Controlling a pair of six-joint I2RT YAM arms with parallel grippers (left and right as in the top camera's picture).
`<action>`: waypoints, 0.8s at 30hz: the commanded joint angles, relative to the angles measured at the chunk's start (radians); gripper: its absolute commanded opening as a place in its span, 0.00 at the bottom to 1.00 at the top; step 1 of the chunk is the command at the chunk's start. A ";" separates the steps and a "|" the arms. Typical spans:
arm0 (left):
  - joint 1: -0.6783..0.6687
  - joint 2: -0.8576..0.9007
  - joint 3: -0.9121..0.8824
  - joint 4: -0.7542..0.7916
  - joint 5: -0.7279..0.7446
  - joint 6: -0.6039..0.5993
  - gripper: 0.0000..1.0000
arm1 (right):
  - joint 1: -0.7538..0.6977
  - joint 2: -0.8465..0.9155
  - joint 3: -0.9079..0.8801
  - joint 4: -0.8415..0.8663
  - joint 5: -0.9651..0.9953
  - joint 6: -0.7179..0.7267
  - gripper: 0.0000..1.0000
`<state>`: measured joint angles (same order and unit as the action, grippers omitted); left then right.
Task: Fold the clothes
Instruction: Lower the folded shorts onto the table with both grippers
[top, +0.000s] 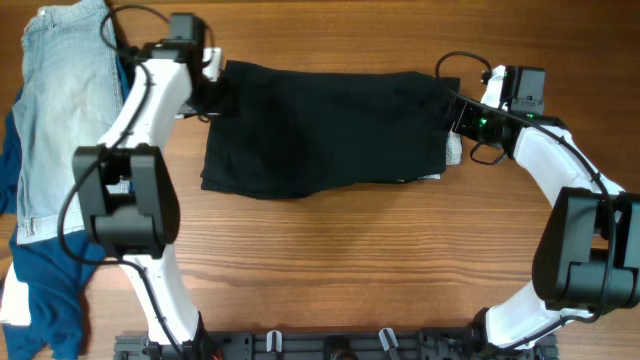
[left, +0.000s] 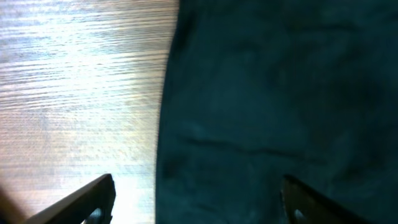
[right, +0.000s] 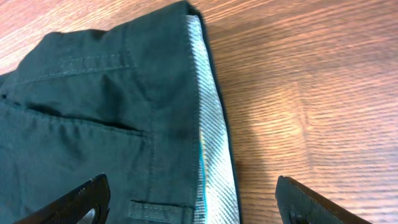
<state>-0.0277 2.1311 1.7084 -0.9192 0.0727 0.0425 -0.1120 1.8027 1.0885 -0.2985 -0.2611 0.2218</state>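
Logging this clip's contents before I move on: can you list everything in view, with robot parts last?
black shorts: one, black, centre of the table, pale inner waistband showing at the right end.
denim shorts: one, pale blue, far-left upper corner.
deep blue garment: one, deep blue, left edge, partly under the denim shorts.
table: one, brown wood, under everything.
arms: two, white with black joints, left arm and right arm.
left gripper: one, dark fingers, open, over the black shorts' left edge.
right gripper: one, dark fingers, open, over the waistband end.
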 joint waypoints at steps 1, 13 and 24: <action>0.094 0.071 0.012 0.014 0.254 0.109 0.67 | 0.003 0.018 0.010 0.011 -0.035 -0.037 0.85; 0.151 0.166 0.012 0.034 0.417 0.265 0.04 | 0.003 0.090 0.010 0.002 -0.036 -0.034 0.83; 0.150 0.258 0.011 0.033 0.412 0.256 0.04 | 0.003 0.092 0.010 0.005 -0.107 -0.039 0.82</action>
<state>0.1284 2.3135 1.7287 -0.8894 0.5045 0.2836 -0.1123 1.8751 1.0885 -0.2970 -0.3077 0.2028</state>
